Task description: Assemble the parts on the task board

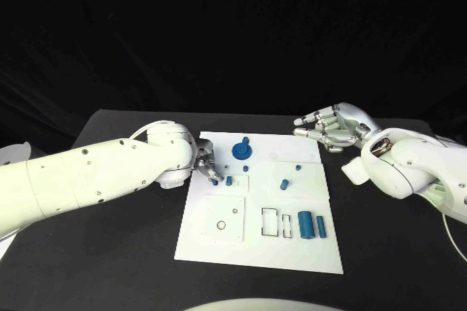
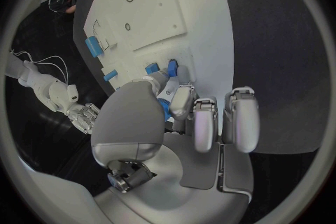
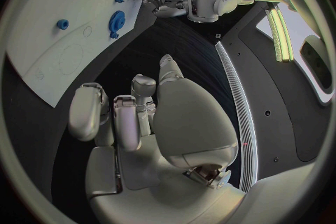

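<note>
Left of centre on board (image 1: 292, 253) | left hand (image 1: 205, 164) pinches blue peg (image 1: 214, 181) | right hand (image 1: 331, 127) curled, empty, upper right | advice: keep peg upright, lower slowly

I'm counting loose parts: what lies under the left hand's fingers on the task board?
Beneath the left hand, small blue parts show on the white task board. One small blue part sits against the fingers; whether it is gripped is hidden.
</note>
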